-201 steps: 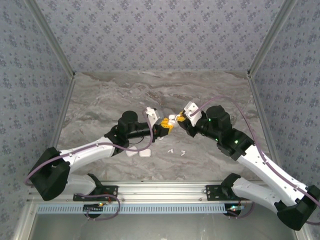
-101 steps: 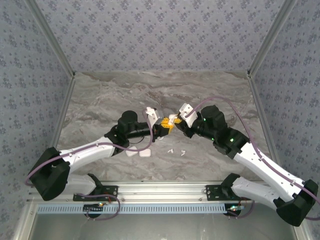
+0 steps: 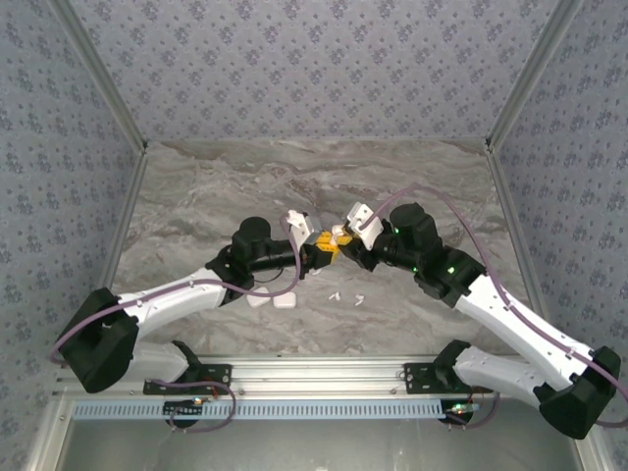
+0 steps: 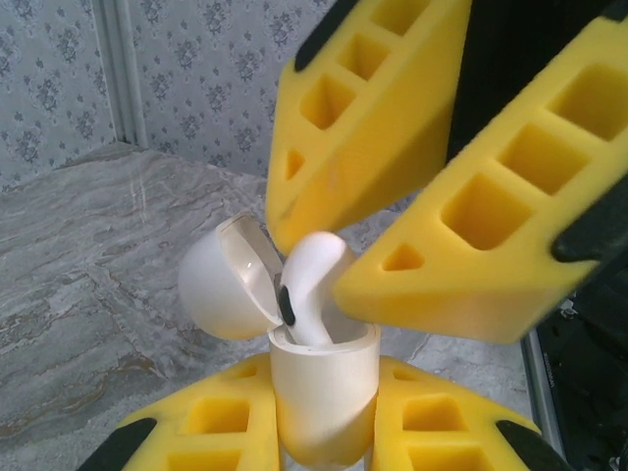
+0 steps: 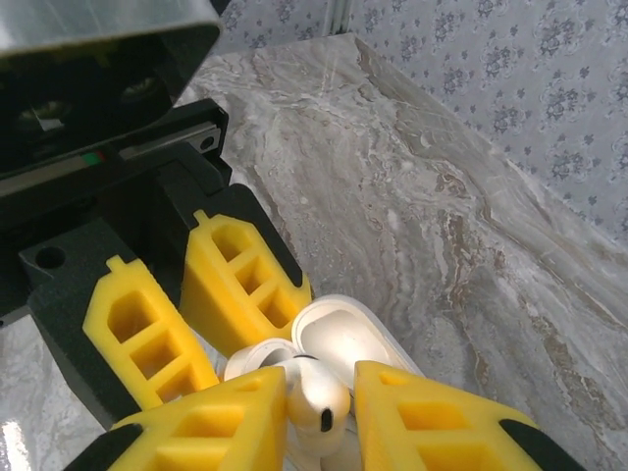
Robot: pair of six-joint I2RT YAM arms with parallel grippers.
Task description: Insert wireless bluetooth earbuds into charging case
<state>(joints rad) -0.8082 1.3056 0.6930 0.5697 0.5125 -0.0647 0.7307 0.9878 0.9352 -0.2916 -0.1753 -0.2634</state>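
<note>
White case: upright, lid open, clamped by left gripper.
Earbud: stem down in the case's mouth.
Right gripper: above case, opening to release the earbud.
Loose earbuds: on table near case.

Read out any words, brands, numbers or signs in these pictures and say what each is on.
None can be read. The white charging case, the earbud standing in it and the yellow fingers show no lettering; the wallpaper bears only flowers. Any marks on the small board by the rail are too small.
</note>
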